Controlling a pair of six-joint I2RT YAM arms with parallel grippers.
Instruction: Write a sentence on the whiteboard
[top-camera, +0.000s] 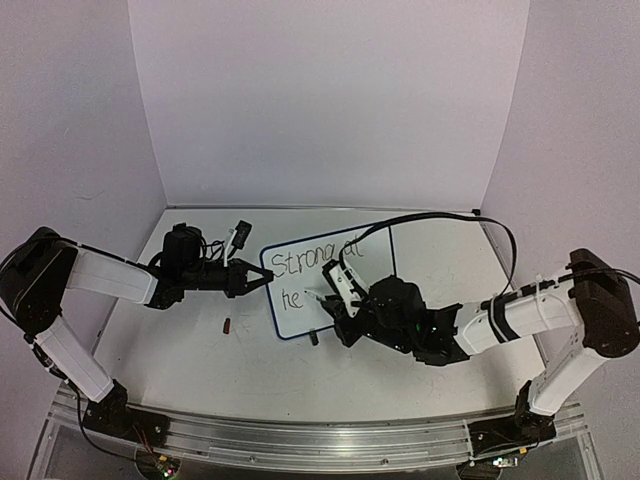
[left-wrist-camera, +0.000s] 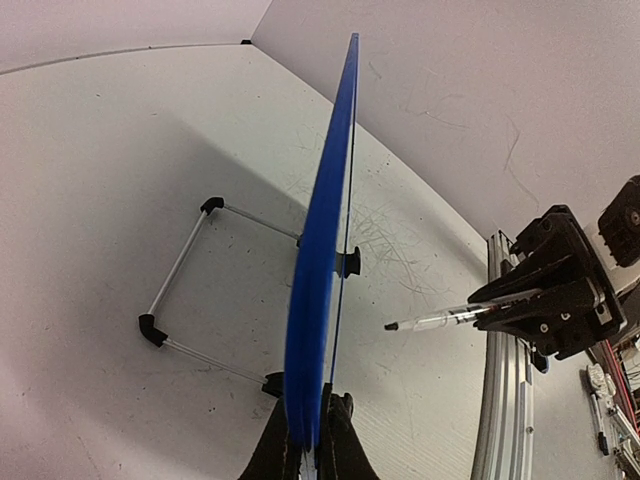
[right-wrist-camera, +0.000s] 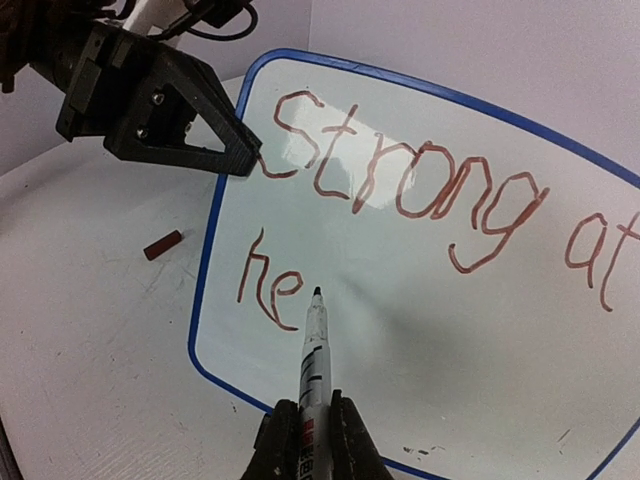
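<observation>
Aluminium rail (top-camera: 320, 440) and 2 arm bases line the near edge of the counter (top-camera: 200, 370) in the overhead view. Just beyond them the right tool (right-wrist-camera: 305, 440) has its 2 fingers pressed together on the barrel of a marker (right-wrist-camera: 312, 350), tip aimed at the whiteboard (right-wrist-camera: 420, 330). The board stands at mid-counter between the arms, propped on a wire stand (left-wrist-camera: 181, 264) with black feet. The sentence (right-wrist-camera: 415, 195) is unfinished, with "Strong at" on line 1 and only "he" begun on line 2. The marker's tip sits just right of that "e". From the left wrist camera it appears to stand slightly off the board's face, though contact cannot be ruled out. A small reddish piece (right-wrist-camera: 162, 244), perhaps the marker's cap, lies on the counter beside the board's left rim. At that rim the left tool (left-wrist-camera: 312, 440) pinches the blue edge between closed fingers, steadying the panel. Pale walls (top-camera: 320, 100) close the scene behind. The step in hand looks to be line 2, partway through the word after "at". The next move likely calls for setting the tip lightly on the board right of the "e" and forming the next letter. The left tool would need to brace the board so it does not rock back on its stand.
</observation>
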